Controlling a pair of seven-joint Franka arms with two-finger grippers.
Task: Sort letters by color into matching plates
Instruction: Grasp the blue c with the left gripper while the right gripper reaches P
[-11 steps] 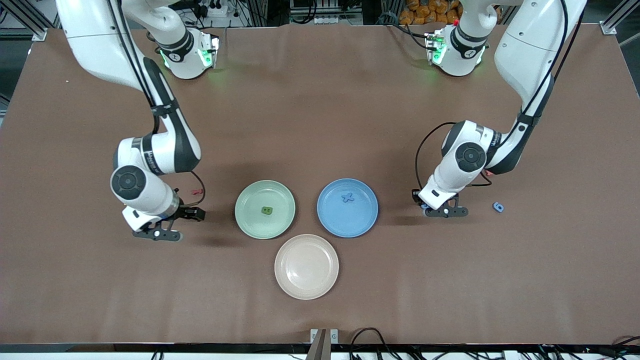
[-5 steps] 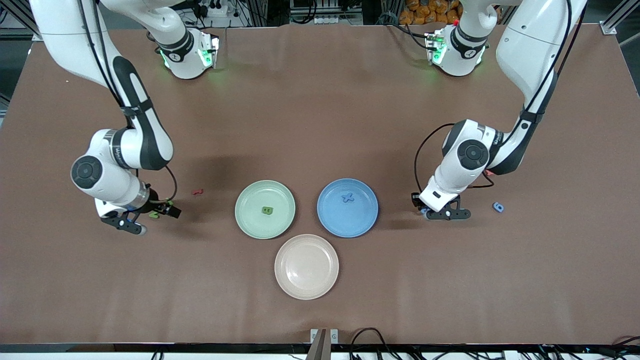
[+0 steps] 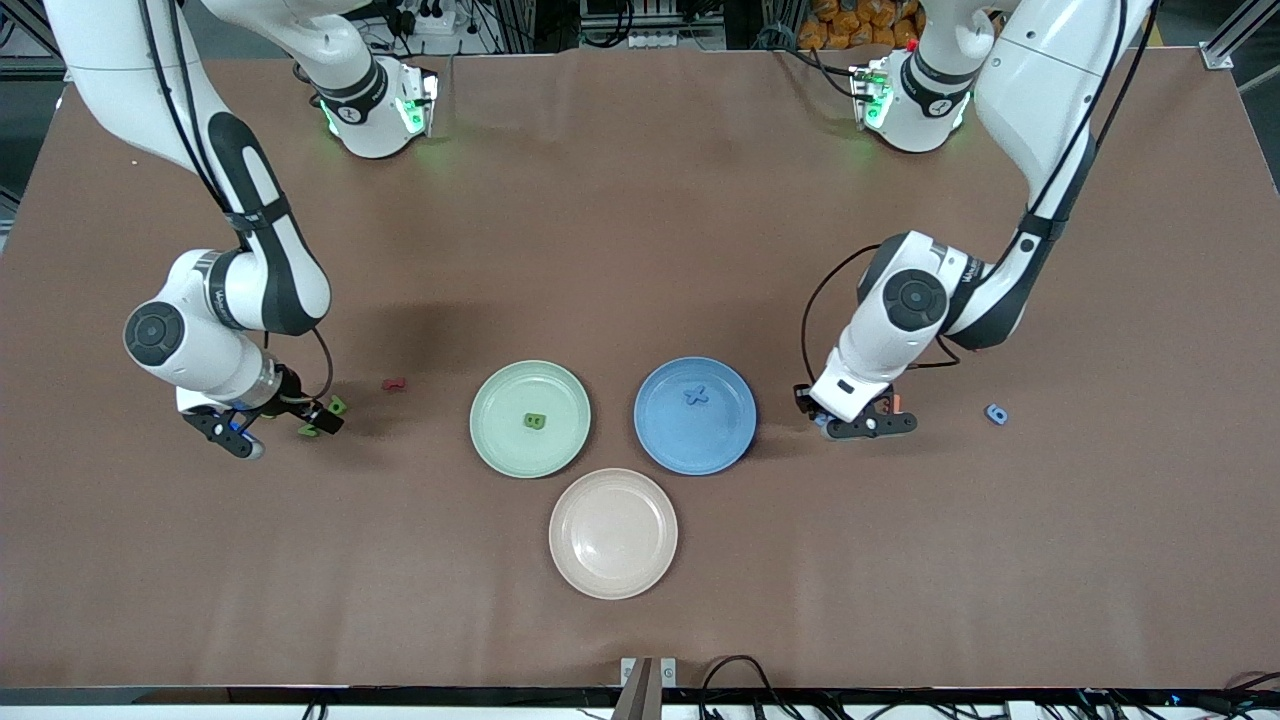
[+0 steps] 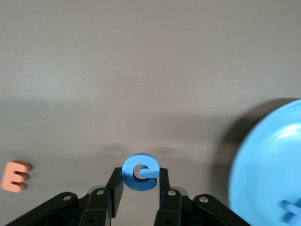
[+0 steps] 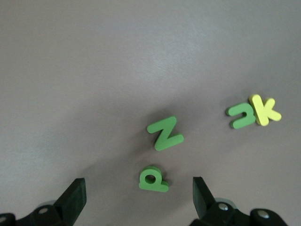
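Note:
My left gripper (image 4: 140,178) is shut on a blue letter e (image 4: 140,171) just above the table, between the blue plate (image 3: 700,448) and an orange letter E (image 4: 14,175). The blue plate holds a blue X (image 3: 695,396). The pale green plate (image 3: 500,440) holds one green letter (image 3: 535,421). My right gripper (image 5: 138,192) hangs open over a green P (image 5: 153,179), which lies between its fingers untouched. A green N (image 5: 164,133), another green letter (image 5: 241,117) and a yellow K (image 5: 265,109) lie close by.
An empty beige plate (image 3: 613,535) sits nearer the front camera than the other two. A red letter (image 3: 394,383) lies between the right gripper (image 3: 275,428) and the green plate. Another blue letter (image 3: 995,413) lies toward the left arm's end.
The right arm swung away from the green plate toward its end of the table, stopping over the green letters. The left gripper carried the blue letter toward the blue plate, uncovering the orange E.

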